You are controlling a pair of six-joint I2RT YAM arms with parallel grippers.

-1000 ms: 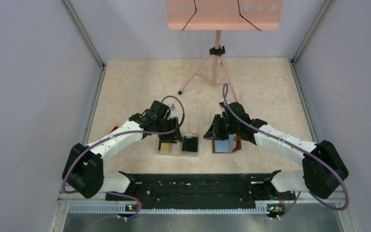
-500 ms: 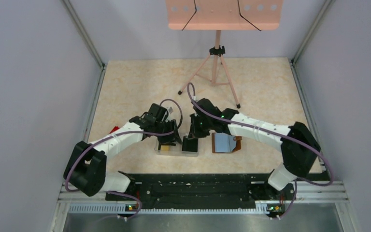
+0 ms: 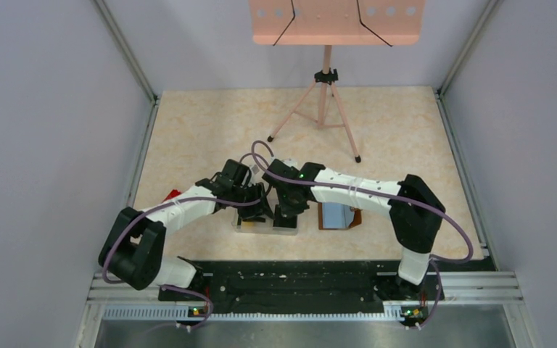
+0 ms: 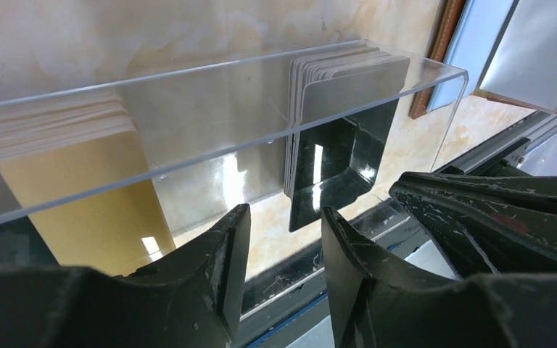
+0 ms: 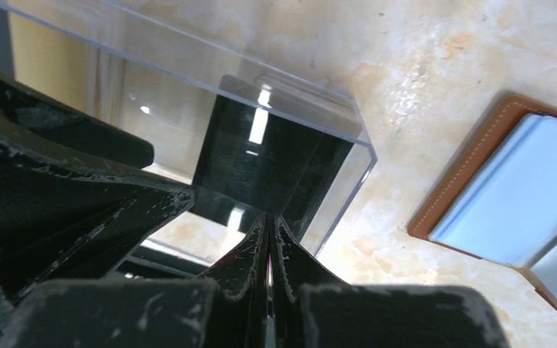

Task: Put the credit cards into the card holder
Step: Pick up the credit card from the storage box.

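A clear plastic tray (image 3: 240, 227) holds yellow-gold credit cards (image 3: 249, 220) on its left and a stack of black credit cards (image 3: 287, 222) on its right. The card holder (image 3: 337, 216) lies open right of the tray, pale blue-grey inside up. My left gripper (image 3: 261, 211) is open at the tray's middle; in the left wrist view its gripper (image 4: 284, 225) frames the tray (image 4: 188, 72), gold cards (image 4: 80, 196) and black stack (image 4: 341, 152). My right gripper (image 3: 287, 212) is shut, its tips (image 5: 270, 221) above the black stack (image 5: 254, 159). The card holder (image 5: 508, 188) lies to the right.
A tripod stand (image 3: 324, 94) with a peach board (image 3: 337, 20) stands at the back. A small red object (image 3: 172, 193) lies by the left arm. A black rail (image 3: 290, 279) runs along the near edge. Grey walls close both sides.
My right gripper has swung left from over the card holder to the black cards in the tray. My left gripper has shifted slightly toward the tray's middle.
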